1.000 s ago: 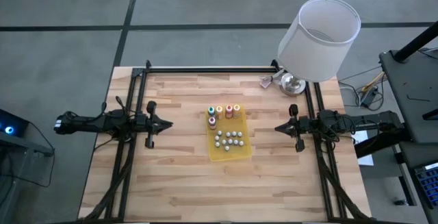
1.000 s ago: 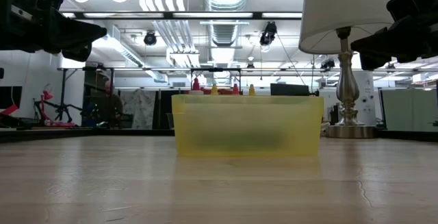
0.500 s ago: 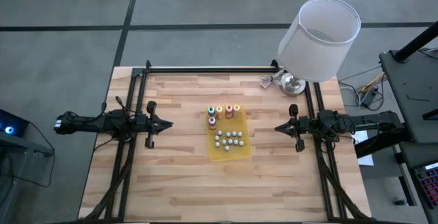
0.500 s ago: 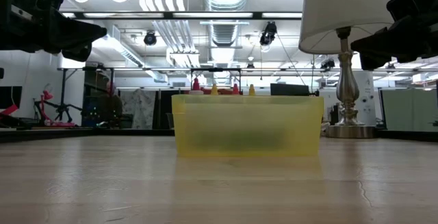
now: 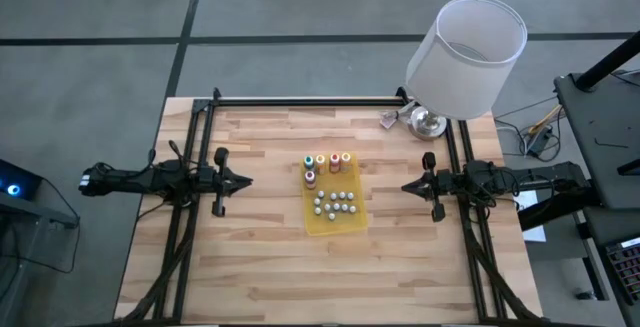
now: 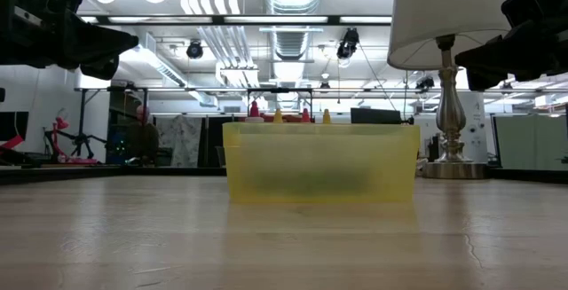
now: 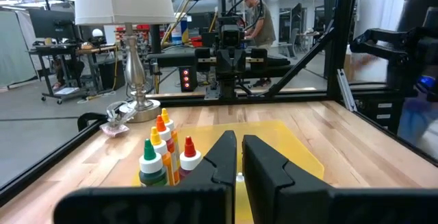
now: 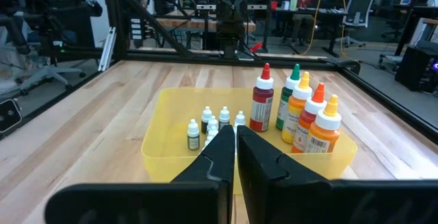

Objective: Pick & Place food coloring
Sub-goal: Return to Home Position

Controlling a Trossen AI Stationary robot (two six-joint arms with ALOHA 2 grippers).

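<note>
The food coloring bottles (image 5: 327, 164) stand upright on their bases in the far end of a shallow yellow tub (image 5: 357, 225) at mid-table. They also show in the right wrist view (image 8: 298, 114) and the left wrist view (image 7: 164, 152). Only their caps (image 6: 288, 113) rise over the tub wall in the low view. My left gripper (image 5: 245, 180) hovers left of the tub, shut and pointing at it. My right gripper (image 5: 405, 186) hovers right of the tub, shut, facing it too.
Several tiny white-capped vials (image 5: 336, 203) stand in the tub's middle. A table lamp with a white shade (image 5: 465, 47) stands on its metal base (image 5: 428, 121) at the far right corner, with a small crumpled wrapper (image 5: 388, 119) beside it. Black frame rails run along the table's far edge and sides.
</note>
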